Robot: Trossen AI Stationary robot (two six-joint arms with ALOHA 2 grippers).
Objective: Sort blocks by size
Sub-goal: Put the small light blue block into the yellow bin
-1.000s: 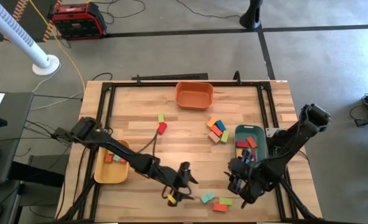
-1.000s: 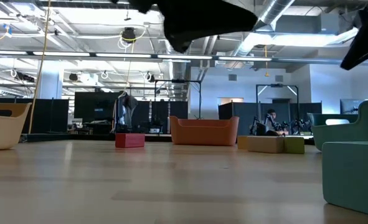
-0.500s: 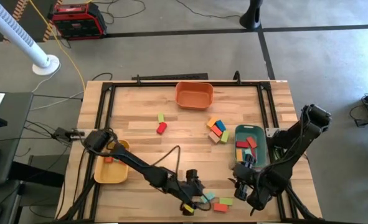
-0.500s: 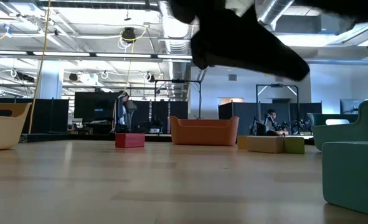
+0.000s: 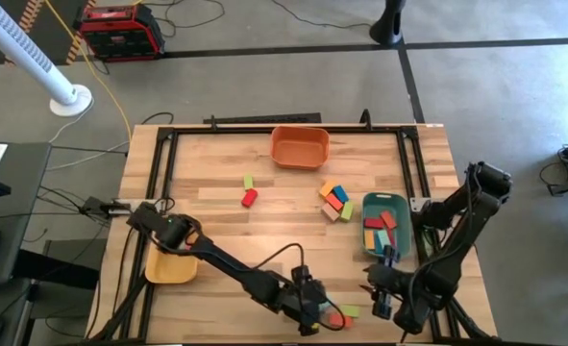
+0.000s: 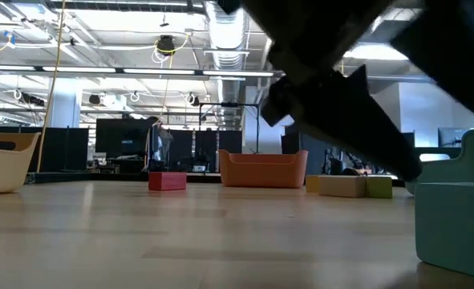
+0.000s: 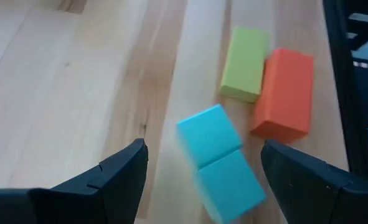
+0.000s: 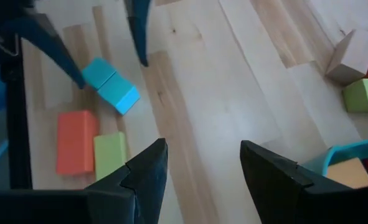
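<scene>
Two light blue cubes (image 7: 218, 162) lie side by side on the table near its front edge. A green block (image 7: 245, 62) and an orange-red block (image 7: 284, 93) lie flat just to the right of them. My left gripper (image 7: 202, 155) is open, with a finger on either side of the blue cubes and touching neither. In the high view the left gripper (image 5: 312, 312) hides them. My right gripper (image 8: 202, 152) hangs open and holds nothing; it is at the near right (image 5: 382, 288), beside the green tray (image 5: 400, 213). From there it looks toward the blue cubes (image 8: 112, 87).
The green tray holds several blocks. A cluster of blocks (image 5: 336, 200) lies left of it. The orange tray (image 5: 300, 146) stands at the far middle and the yellow tray (image 5: 171, 264) at the near left. A red block (image 5: 250, 197) and a green block (image 5: 248, 181) lie mid-table.
My left gripper has travelled along the near edge toward the table's right and come down, rolling as it went, until its open fingers stand on either side of the blue cubes. My right gripper has swung a little toward the near right corner.
</scene>
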